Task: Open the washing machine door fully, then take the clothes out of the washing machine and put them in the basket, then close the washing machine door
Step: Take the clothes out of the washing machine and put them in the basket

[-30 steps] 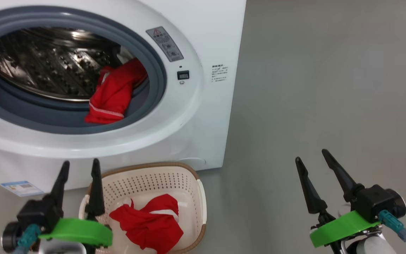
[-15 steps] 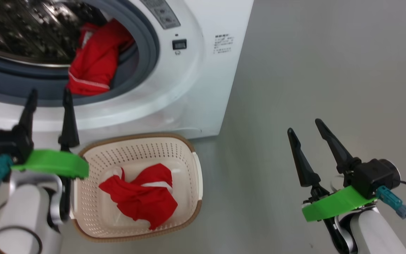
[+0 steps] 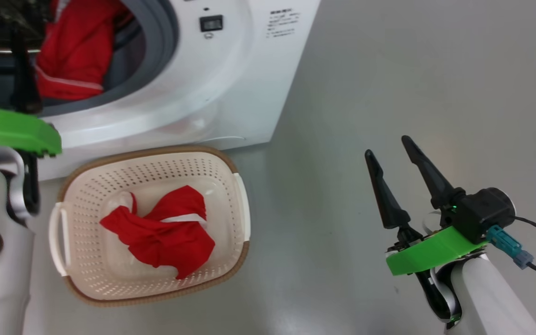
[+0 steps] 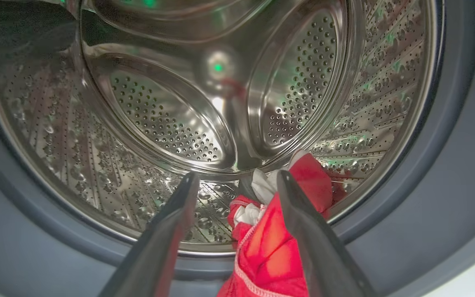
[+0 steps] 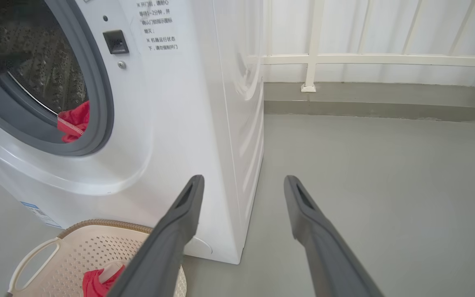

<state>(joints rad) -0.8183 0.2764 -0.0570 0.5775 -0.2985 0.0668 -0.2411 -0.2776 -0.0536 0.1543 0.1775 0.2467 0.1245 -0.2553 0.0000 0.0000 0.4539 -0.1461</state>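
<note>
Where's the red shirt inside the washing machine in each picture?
Head view: top left, the red clothes draped onto the grey rubber ring.
Left wrist view: bottom centre, at the drum's front lip.
Right wrist view: left edge, low inside the ring.
Shared landmark: that grey rubber ring.

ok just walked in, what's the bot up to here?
Unloading laundry. The left claw is open at the mouth of the washing machine, pointed at a red garment lying at the front of the steel drum; not gripped yet. A second red garment already lies in the cream basket on the floor in front of the machine. The right claw hangs open and empty over the floor.
</note>
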